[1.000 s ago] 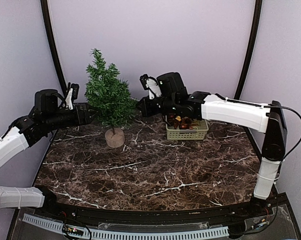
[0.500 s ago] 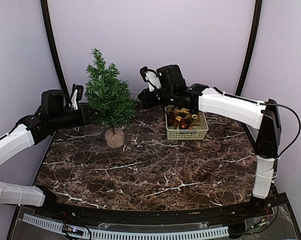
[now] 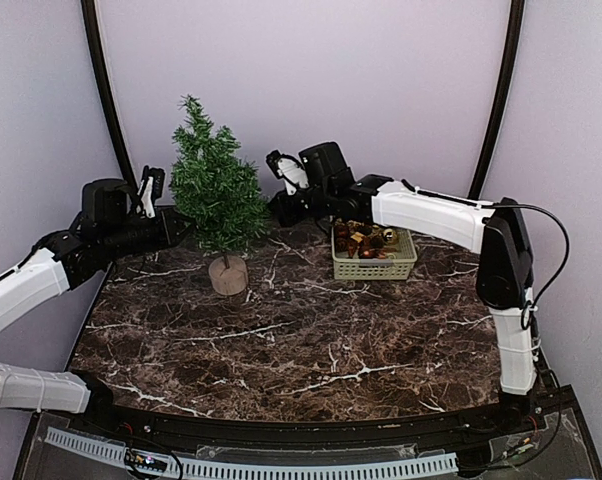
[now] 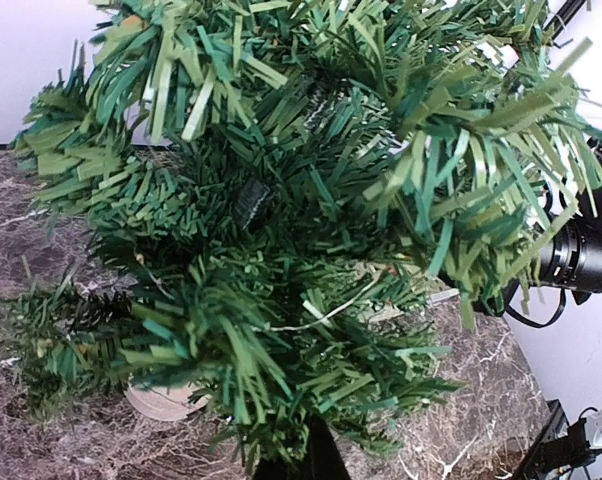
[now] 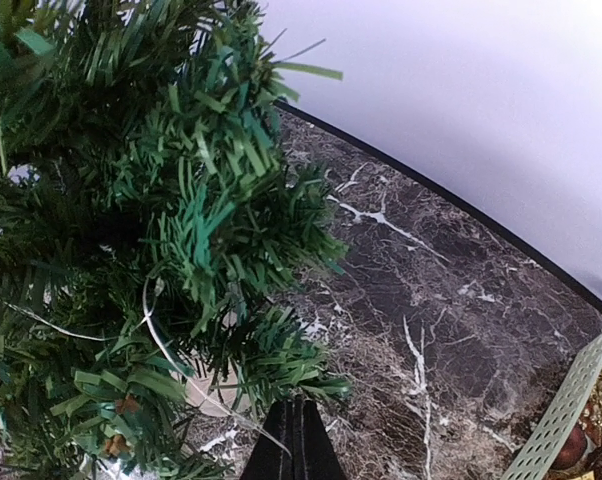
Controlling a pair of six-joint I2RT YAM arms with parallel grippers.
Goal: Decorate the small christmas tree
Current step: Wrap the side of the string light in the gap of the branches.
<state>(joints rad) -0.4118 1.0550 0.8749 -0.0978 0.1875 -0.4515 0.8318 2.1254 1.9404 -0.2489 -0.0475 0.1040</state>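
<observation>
- Item: small christmas tree (image 3: 216, 195). Upright on its round stump base (image 3: 228, 275), at about 10 o'clock on the marble table (image 3: 301, 350), near the back wall.
- Item: left gripper (image 4: 306, 445). It sits at the tree's 9 o'clock, pushed into the outer branches. The fingers are closed together. Foliage hides whether a twig is pinched between them.
- Item: right gripper (image 5: 293, 425). It sits at the tree's 3 o'clock, at the foliage edge. The fingers are pressed fully together.
- Item: thin pale strand (image 5: 151, 320). It loops through the needles and runs down towards the right fingertips. I cannot tell whether they grip it.
- Item: basket (image 3: 374, 266). At the tree's 3 o'clock, well apart from it, holding a pile of brown and gold ornaments (image 3: 366, 243).
- Step, as judged: hanging a piece on the 3 o'clock side of the tree while the left arm steadies it.
- Handling notes:
  - Keep the left hold gentle and level, since a sideways pull could tip the light base.
  - Carry the strand over a branch tip and let it settle into the needles.
  - Release only once it is seated.
  - Draw the right fingers straight back towards 3 o'clock, so the bristles do not drag the strand off.
</observation>
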